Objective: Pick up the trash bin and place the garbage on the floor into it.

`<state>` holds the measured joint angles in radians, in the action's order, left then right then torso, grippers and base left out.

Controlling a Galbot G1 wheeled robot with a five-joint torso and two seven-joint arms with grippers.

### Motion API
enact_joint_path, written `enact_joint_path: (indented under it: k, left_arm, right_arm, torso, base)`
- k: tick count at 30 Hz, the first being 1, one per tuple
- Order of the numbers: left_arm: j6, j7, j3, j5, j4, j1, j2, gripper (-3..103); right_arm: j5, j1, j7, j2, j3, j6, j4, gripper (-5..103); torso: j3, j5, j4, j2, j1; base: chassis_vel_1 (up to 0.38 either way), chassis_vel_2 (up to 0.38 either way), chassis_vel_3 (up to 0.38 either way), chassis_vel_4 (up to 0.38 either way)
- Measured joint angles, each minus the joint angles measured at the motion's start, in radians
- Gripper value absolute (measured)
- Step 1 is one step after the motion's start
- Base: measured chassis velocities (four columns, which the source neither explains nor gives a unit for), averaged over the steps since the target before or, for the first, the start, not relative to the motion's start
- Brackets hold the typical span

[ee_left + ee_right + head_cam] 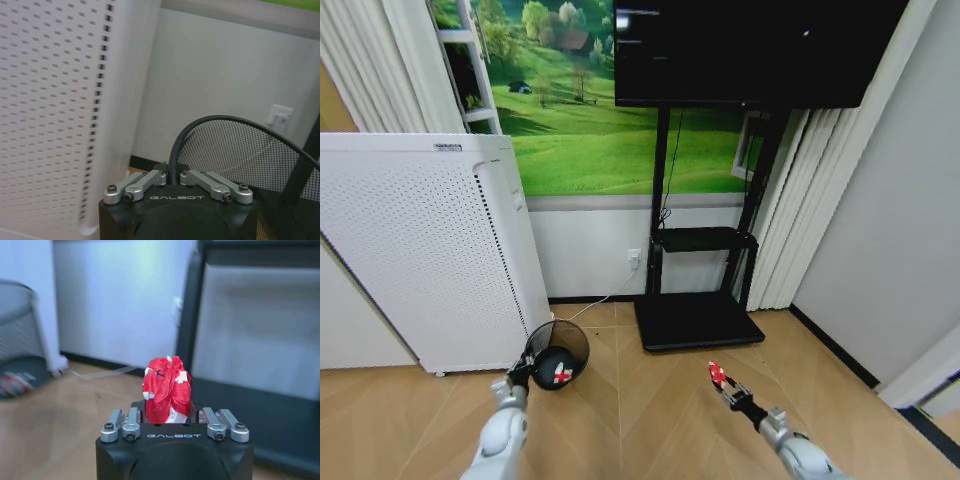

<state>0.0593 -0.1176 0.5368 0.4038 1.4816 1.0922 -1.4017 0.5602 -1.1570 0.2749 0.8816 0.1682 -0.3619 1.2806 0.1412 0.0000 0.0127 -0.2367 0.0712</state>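
My left gripper (529, 361) is clamped on the rim of the bin (558, 353), lifted and tipped so its mouth faces my right side; that angle looks meant for easy loading. One red-and-white piece (561, 375) already lies inside. My right gripper (718, 384), jaws closed on a crumpled red wrapper (166, 388), hangs above the floor (640, 420), well apart from the bin, near the TV stand (698, 318).

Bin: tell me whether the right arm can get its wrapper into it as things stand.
Probably yes. The left gripper holds the bin tilted, mouth toward the right gripper, which is shut on the wrapper; bare floor lies between.
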Motion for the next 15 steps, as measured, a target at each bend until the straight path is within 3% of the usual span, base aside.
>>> enact_joint_path:
  k: [5,8,15]
  left_arm:
    - [-0.008,0.005,-0.083,-0.013,-0.091,-0.085,-0.027,6]
    - [-0.053,0.033,-0.113,-0.088,-0.235,-0.148,-0.081,6]
    - [-0.069,0.039,-0.116,-0.129,-0.307,-0.184,-0.134,6]
  right_arm:
    - [-0.006,0.001,-0.02,0.007,-0.032,0.033,0.133,46]
    - [-0.026,0.032,-0.045,0.036,-0.096,0.068,0.227,46]
    - [-0.039,0.036,-0.055,0.062,-0.145,0.087,0.303,46]
  torso:
    - [0.0,0.0005,0.0,0.0,0.0]
    - [0.0,-0.0001,-0.0003,0.0,0.0]
    - [0.0,-0.0002,-0.0002,0.0,0.0]
  base:
    - [0.0,0.0,0.0,0.0]
    - [0.0,0.0,0.0,0.0]
    - [0.0,0.0,0.0,0.0]
